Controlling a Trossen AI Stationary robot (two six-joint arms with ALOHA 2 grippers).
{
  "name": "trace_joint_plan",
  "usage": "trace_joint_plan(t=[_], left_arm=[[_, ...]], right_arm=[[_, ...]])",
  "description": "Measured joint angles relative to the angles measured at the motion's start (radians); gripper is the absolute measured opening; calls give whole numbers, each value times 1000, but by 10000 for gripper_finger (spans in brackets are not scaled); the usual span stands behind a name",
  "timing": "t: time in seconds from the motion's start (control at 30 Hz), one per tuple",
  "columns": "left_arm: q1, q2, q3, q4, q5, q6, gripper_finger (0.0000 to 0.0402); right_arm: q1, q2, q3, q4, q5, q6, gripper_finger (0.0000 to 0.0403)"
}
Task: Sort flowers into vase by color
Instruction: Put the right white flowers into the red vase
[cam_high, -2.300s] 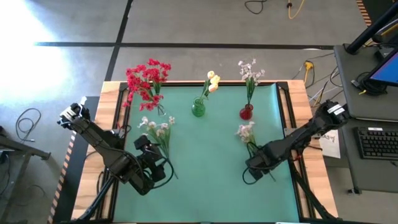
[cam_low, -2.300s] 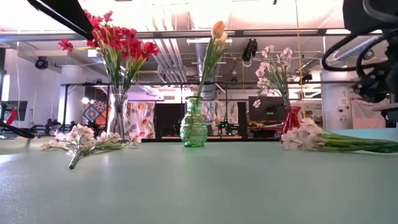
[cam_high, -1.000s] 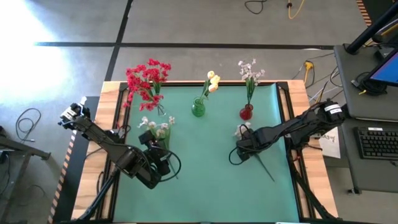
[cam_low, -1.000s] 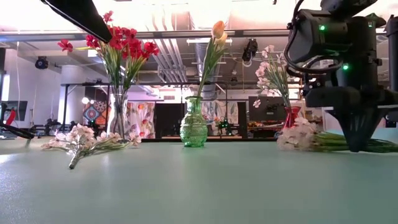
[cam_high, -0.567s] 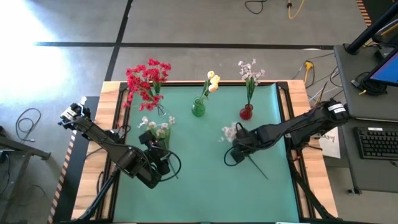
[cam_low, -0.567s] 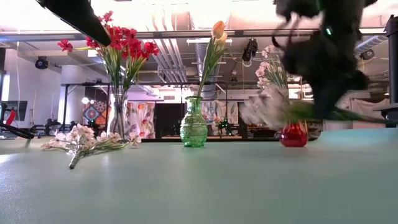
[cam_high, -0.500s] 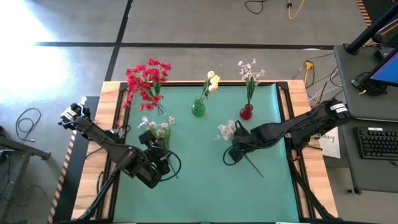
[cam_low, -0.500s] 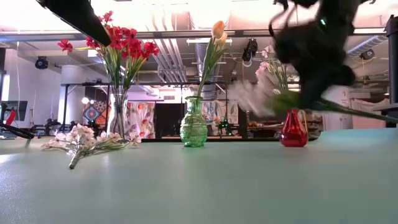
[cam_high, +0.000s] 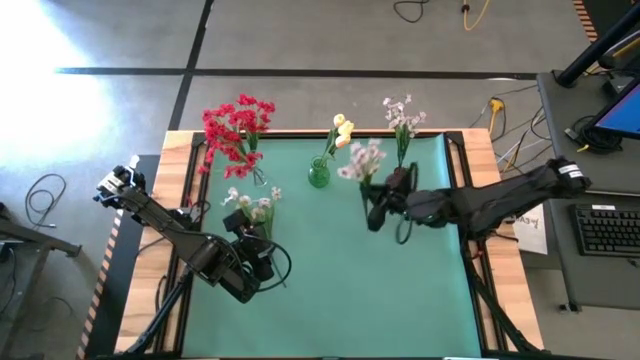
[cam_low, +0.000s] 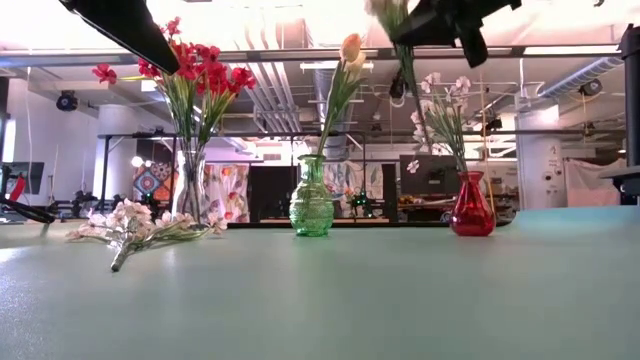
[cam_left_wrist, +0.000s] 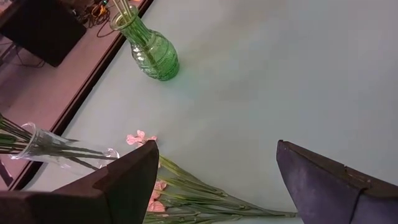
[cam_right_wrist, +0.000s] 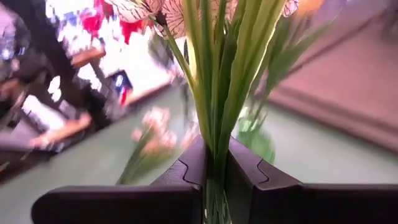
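My right gripper (cam_high: 374, 207) is in the air between the green vase (cam_high: 319, 176) and the red vase (cam_low: 472, 206), shut on a white-pink spray (cam_high: 360, 160). The green vase holds cream-yellow buds (cam_high: 342, 131). The red one holds another white-pink spray (cam_high: 402, 115). Red blooms (cam_high: 236, 128) stand in a clear vase (cam_low: 191, 198). A second loose white-pink spray (cam_high: 254, 205) lies flat on the mat. My left gripper (cam_high: 248, 234) hovers open over its stems (cam_left_wrist: 205, 198). My right gripper pinches the spray's bundle of several green stems (cam_right_wrist: 215, 134) between its two fingers (cam_right_wrist: 186, 167), which lie across the stems and come about level from the table's right. The spray is lifted clear, with its blooms (cam_right_wrist: 155, 9) above the fingers and its stem ends (cam_low: 415, 95) below.
The three vases stand in a row along the green mat's far edge (cam_high: 300, 140). Wooden table borders (cam_high: 480, 170) flank the mat. The near half of the mat (cam_high: 340, 300) is bare. A desk with a keyboard (cam_high: 605, 228) lies off to the right.
My right gripper has lifted the white-pink spray off the mat's right part, carried it up and toward the far edge and the vases, and turned. The spray, lying flat before, now stands roughly upright in the hold.
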Motion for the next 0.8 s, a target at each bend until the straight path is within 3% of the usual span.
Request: trace_joint_plan(t=[0.43, 0.6, 0.8], left_arm=[[0, 0, 0, 3, -16, -7, 308], [0, 0, 0, 3, -17, -7, 308], [1, 0, 0, 4, -18, -18, 308]], right_arm=[[-103, -256, -291, 486, 180, -317, 27], [-132, -349, -360, 496, 315, -353, 27], [-133, -420, -365, 497, 375, -444, 27]])
